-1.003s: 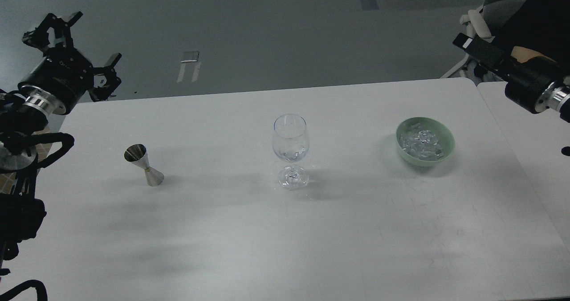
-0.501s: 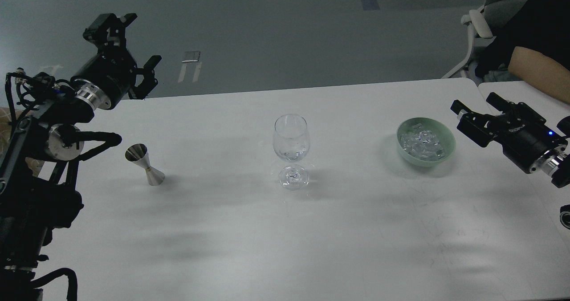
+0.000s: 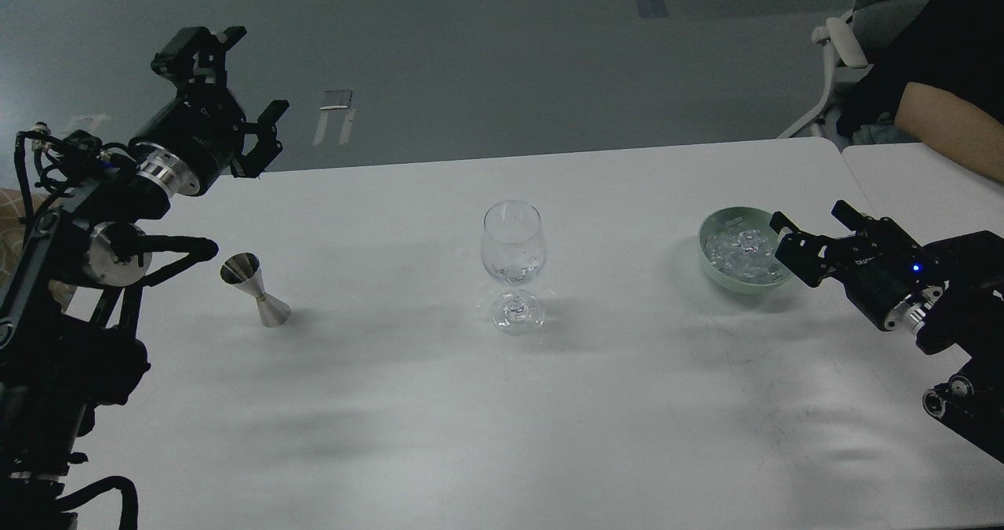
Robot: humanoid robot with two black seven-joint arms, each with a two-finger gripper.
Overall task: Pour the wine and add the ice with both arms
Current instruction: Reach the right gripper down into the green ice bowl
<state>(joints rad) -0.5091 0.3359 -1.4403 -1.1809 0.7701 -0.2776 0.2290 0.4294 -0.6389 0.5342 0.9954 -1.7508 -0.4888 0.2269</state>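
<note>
1. The left arm (image 3: 86,224) is black, built of rounded cylindrical links with silver joint rings.
2. Black cables loop beside its links, behind the jaws.
3. The left gripper (image 3: 235,75) has black, angular, clawed fingers.
4. The right gripper (image 3: 812,228) is black and blocky; a small blue light glows behind its jaws, before a silver ring.

One wine glass (image 3: 512,263); one steel jigger (image 3: 254,289); one green bowl (image 3: 712,265); one heap of ice (image 3: 741,253); two arms.

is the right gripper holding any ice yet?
No. The right gripper is open and empty beside the green bowl, and the ice lies in the bowl.
</note>
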